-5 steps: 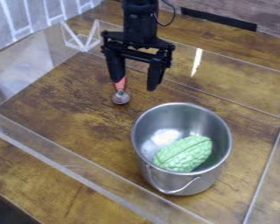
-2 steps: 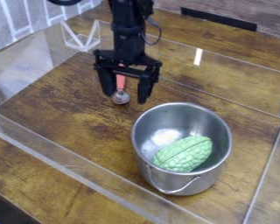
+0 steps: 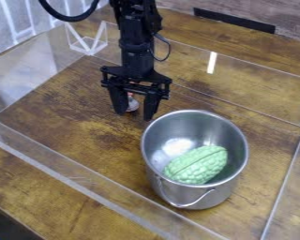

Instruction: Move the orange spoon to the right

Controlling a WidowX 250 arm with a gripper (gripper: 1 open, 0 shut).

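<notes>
The orange spoon [image 3: 134, 104] lies on the wooden table just left of and behind the pot, and only a bit of its red handle and grey bowl shows between the fingers. My gripper [image 3: 136, 107] points straight down and has come low over it, one finger on each side. The jaws still stand apart, wider than the slim handle. I cannot tell whether a fingertip touches the spoon.
A steel pot [image 3: 153, 141] with a green bumpy vegetable [image 3: 198, 164] inside stands right in front of the gripper, to the right. Clear plastic walls [image 3: 65, 173] fence the wooden table [image 3: 65, 112] on the left and front. A clear stand [image 3: 83, 37] sits at the back left.
The gripper has sunk towards the table and shifted slightly left, ending astride the spoon. Its jaws have narrowed. The spoon, pot and vegetable have not moved.
</notes>
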